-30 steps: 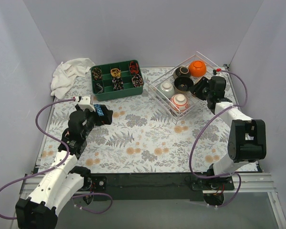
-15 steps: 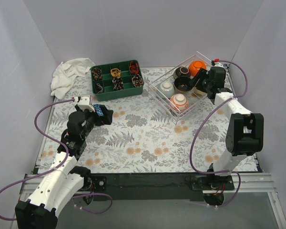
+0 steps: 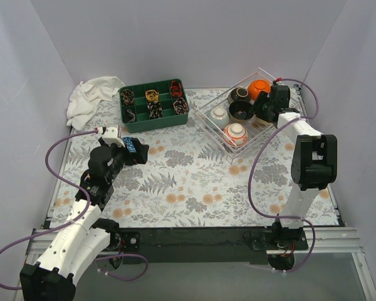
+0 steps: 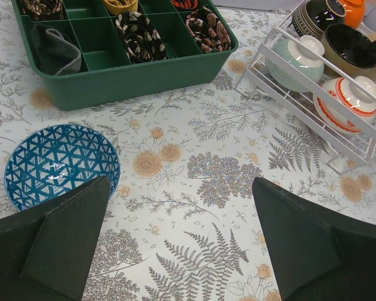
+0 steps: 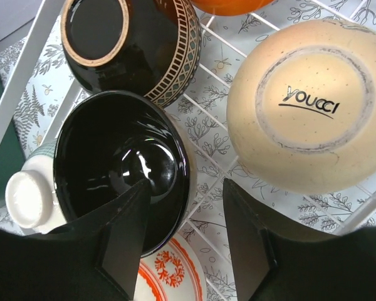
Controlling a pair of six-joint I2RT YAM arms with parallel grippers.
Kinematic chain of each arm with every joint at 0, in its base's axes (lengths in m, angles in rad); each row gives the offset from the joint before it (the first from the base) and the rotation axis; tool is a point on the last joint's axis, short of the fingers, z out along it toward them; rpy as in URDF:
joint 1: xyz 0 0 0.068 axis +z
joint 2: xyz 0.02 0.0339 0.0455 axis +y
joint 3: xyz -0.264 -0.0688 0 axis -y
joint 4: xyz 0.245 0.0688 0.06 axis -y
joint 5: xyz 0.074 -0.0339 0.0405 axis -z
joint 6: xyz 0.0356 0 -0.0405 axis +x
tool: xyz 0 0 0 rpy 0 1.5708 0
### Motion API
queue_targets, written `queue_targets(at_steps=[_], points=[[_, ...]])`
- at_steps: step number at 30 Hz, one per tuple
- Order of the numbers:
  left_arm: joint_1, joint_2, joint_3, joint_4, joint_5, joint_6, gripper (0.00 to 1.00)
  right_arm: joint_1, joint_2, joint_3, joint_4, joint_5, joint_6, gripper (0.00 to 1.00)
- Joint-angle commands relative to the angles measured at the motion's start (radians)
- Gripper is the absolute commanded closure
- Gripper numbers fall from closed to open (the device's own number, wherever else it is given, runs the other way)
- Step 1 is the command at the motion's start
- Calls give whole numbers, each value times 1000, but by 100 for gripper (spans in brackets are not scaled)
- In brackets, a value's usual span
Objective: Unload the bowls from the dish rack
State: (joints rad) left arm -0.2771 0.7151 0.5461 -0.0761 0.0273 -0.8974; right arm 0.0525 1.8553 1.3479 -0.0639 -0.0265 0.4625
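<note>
1. Top view: the dish rack (image 3: 208,114) sits at 1 o'clock on the table (image 3: 194,182). It holds six bowls, the orange bowl (image 3: 258,88) at its far corner. Your right pincer (image 3: 257,113) is down inside the rack's right side. You cannot judge its spread from here. Your left pincer (image 3: 136,153) hangs at 9 o'clock, well apart from the rack. The green tray (image 3: 138,120) lies at 11 o'clock, with a white cloth (image 3: 91,97) beside it at 10.

2. Left wrist: the left pincer (image 4: 182,251) is spread wide and carries nothing. A blue bowl (image 4: 61,164) stands on the table at 9 o'clock, partly behind the left finger. The dish rack (image 4: 282,66) fills the 2 o'clock corner.

3. Right wrist: the right pincer (image 5: 185,244) is parted, not clamped. It straddles the rim of the black bowl (image 5: 113,157), one finger over the bowl's hollow, the other outside it. You cannot tell whether either finger touches. A cream bowl (image 5: 310,103) lies bottom-up at 2 o'clock. A dark patterned bowl (image 5: 125,41) is at 11, touching the black bowl.
</note>
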Motion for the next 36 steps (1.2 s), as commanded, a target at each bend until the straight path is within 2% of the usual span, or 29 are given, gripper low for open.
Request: queue_targets(at_steps=[1,4,8,10,16,18,19,26,36], points=[[-2,-9,8,-5,8,0,2,1,34,66,-11,-4,-13,43],[-2,-8,8,-5,8,2,2,4,57,83,-13,-9,-10,46],[-2,-5,8,-5,8,3,2,4,79,102,-13,-16,1,56],[-2,-5,6,-5,6,3,2,4,82,106,-16,-18,4,62],[-2,-6,8,-5,11,3,2,4,61,109,-16,-1,7,91],[-2,-5,9,-5,13,3,2,3,44,108,-14,-3,7,94],[-2,-5,9,-5,13,3,2,4,36,108,-13,-3,7,99],[-2,-5,8,-7,22,2,2,3,-68,77,2,19,-13,99],[-2,7,14,-7,54,-8,2,33,-307,-29,50,2,-123,99]])
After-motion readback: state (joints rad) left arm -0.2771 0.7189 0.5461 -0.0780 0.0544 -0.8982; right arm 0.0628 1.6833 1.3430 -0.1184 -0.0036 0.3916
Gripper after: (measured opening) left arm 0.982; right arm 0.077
